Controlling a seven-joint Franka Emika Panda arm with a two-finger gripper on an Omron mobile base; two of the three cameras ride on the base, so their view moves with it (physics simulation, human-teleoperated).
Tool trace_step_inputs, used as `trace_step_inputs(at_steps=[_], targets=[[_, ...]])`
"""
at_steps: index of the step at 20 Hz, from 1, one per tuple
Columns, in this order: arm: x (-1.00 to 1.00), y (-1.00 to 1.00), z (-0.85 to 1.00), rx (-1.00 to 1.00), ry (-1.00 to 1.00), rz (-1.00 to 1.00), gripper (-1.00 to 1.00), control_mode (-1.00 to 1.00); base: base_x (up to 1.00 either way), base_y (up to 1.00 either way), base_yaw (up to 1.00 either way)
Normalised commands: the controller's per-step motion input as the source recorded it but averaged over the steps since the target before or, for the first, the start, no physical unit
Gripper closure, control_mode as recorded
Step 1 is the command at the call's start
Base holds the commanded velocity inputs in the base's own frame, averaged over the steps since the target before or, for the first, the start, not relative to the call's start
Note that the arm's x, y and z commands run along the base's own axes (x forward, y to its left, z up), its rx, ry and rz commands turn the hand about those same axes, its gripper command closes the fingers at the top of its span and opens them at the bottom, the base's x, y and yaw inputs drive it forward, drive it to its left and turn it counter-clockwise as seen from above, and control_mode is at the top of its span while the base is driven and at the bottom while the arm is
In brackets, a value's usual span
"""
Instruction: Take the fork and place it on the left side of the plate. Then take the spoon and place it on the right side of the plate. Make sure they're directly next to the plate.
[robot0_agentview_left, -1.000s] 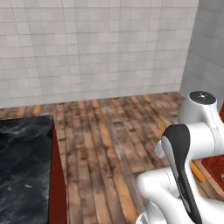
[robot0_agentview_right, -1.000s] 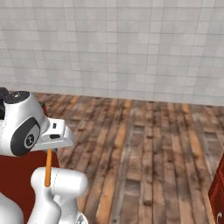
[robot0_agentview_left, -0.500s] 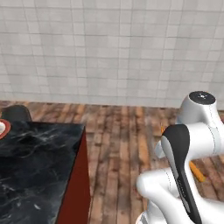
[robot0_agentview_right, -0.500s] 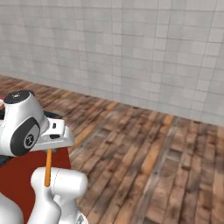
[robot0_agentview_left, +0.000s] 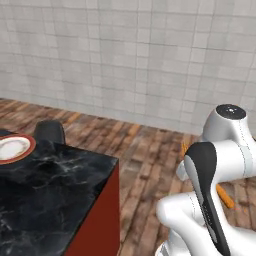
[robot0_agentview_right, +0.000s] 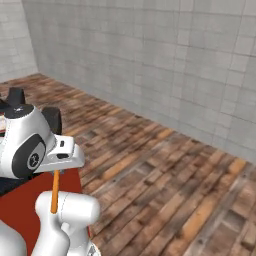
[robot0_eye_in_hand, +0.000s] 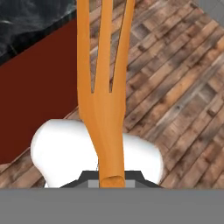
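Pincer clamped on orange fork, tines outward over wood floor, plate on black bench.

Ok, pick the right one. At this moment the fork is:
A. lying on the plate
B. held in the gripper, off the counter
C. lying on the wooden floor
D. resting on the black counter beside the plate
B: the fork sticks out from the gripper over the floor in the hand view, and the plate on the counter has nothing orange on or beside it.
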Motion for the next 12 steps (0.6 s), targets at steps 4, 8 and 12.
trace_step_inputs(at_steps=[4,8,12], targets=[[0.0,0.0,0.0,0.0,0.0,0.0,1.0,1.0,0.64,-0.39,0.47],[0.0,0.0,0.0,0.0,0.0,0.0,1.0,1.0,0.59,-0.38,0.47],[0.0,0.0,0.0,0.0,0.0,0.0,1.0,1.0,0.59,-0.38,0.47]])
